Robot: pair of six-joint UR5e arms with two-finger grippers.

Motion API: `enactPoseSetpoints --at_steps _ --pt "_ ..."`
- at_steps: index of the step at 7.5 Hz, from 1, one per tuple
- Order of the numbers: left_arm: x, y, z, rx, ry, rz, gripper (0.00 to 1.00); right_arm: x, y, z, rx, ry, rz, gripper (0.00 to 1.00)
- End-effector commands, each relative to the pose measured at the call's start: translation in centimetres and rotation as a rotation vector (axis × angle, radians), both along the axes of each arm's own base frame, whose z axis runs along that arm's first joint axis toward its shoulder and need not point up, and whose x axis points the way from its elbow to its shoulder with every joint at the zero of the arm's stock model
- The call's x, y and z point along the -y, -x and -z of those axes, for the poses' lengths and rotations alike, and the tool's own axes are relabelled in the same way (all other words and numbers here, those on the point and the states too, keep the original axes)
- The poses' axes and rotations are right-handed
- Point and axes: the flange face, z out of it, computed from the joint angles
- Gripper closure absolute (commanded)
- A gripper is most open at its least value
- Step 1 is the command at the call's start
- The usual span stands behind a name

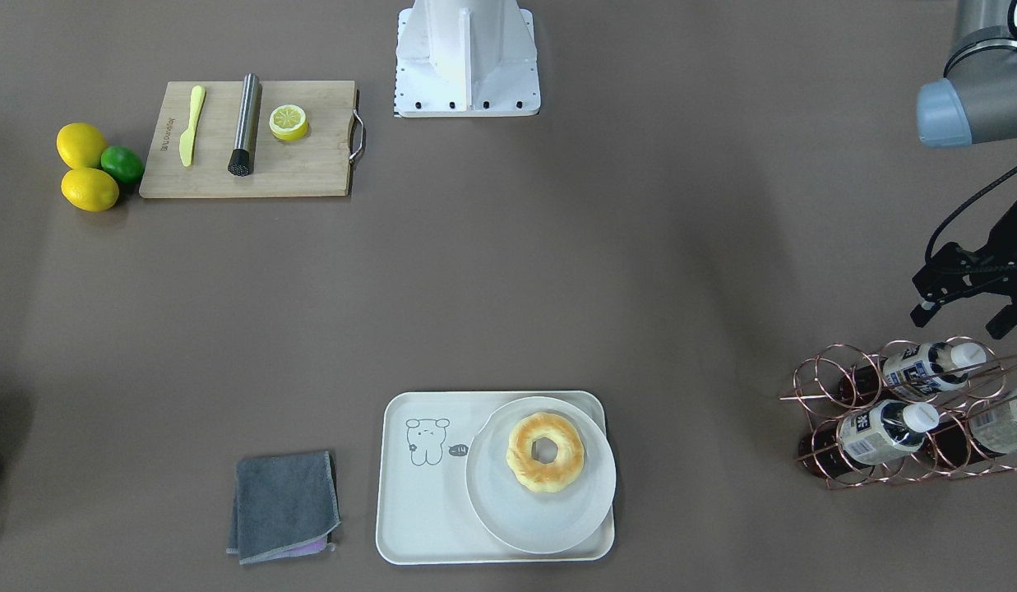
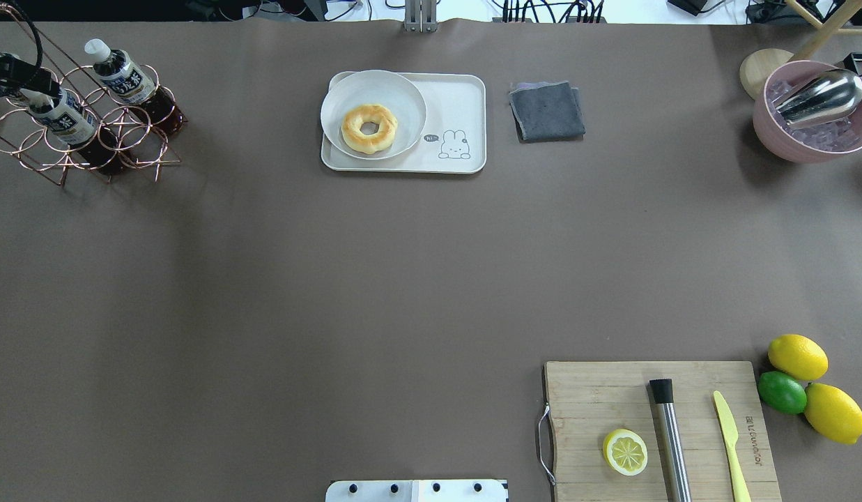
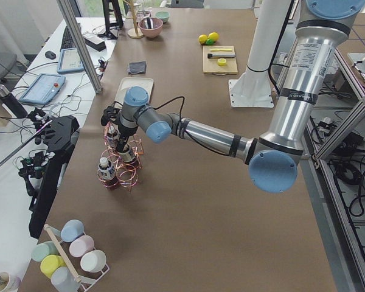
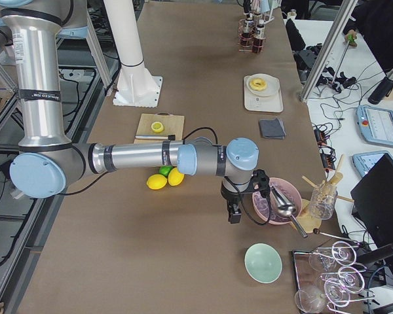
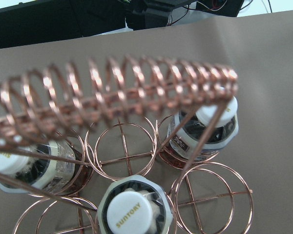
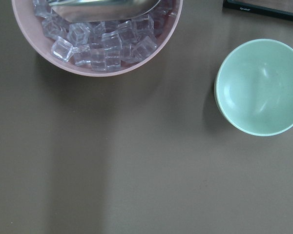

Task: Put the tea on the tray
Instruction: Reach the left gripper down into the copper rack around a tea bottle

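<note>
Left gripper (image 1: 964, 316) hangs spread near the table's edge, just above the copper rack (image 1: 804, 397) where the tea (image 1: 927, 367) lies, seemingly untouched. Tray (image 1: 418, 510) is well apart, bear side bare, open table between

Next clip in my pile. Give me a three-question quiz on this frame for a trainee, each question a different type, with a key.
1. True or false: one tea bottle already lies on the tray.
2. What sits on the plate that is on the tray? A. a ring doughnut B. a sandwich C. an apple
3. Fill in: the copper wire rack under the left gripper holds ___ tea bottles.
Key: 1 false; 2 A; 3 three.
</note>
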Motion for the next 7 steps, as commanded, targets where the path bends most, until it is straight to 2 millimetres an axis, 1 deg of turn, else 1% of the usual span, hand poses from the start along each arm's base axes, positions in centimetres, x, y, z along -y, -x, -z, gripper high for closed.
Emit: enactPoseSetpoints --at_steps 1,3,4,6,7 --pt "0.7 0.02 -0.05 0.014 -0.003 0.016 0.16 -0.05 -0.01 -0.06 -0.001 0.001 0.0 0.0" --pt "0.46 -0.15 -0.04 0.001 0.002 0.018 0.2 0.08 -0.03 0.0 -0.004 -0.002 0.001 0.0" --pt "0.38 -0.13 -0.31 0.002 0.006 0.018 0.32 0.14 -0.11 0.15 -0.005 -0.005 0.0 0.0" --pt "0.22 -0.11 -0.23 -0.002 0.005 0.016 0.66 0.01 -0.1 0.16 -0.003 -0.005 0.0 0.0" --pt "0.13 -0.1 -0.16 -0.003 0.003 0.014 0.93 -0.12 -0.1 0.15 -0.003 -0.005 0.0 0.0"
